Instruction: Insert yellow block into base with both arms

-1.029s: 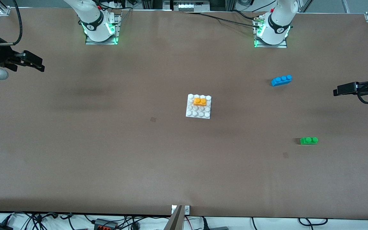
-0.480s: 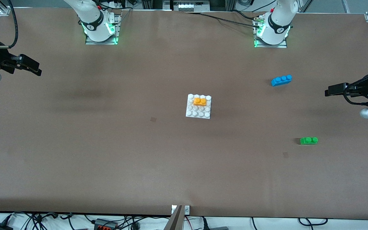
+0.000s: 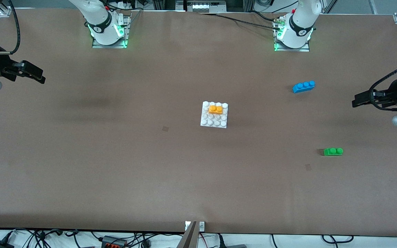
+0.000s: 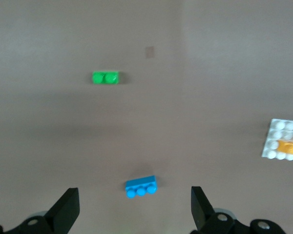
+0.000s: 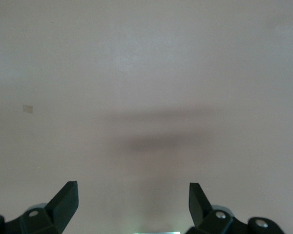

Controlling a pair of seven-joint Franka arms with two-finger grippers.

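The yellow block (image 3: pixel 215 109) sits pressed onto the white studded base (image 3: pixel 212 121) in the middle of the table, on the base's part farther from the front camera. The left wrist view catches the base (image 4: pixel 283 131) and the yellow block (image 4: pixel 290 146) at its edge. My left gripper (image 3: pixel 356 102) hangs open over the left arm's end of the table, well apart from the base; its jaws (image 4: pixel 135 201) hold nothing. My right gripper (image 3: pixel 40 76) hangs open over the right arm's end, with only bare table between its fingers (image 5: pixel 133 190).
A blue three-stud brick (image 3: pixel 303 86) lies toward the left arm's end, farther from the front camera than the base. A green two-stud brick (image 3: pixel 333 151) lies nearer to that camera. Both show in the left wrist view, the blue brick (image 4: pixel 141 186) and the green brick (image 4: pixel 105 77).
Both grippers have shifted only slightly at their ends of the table; the left hand has tilted a little. The yellow block, base and other bricks have not moved.
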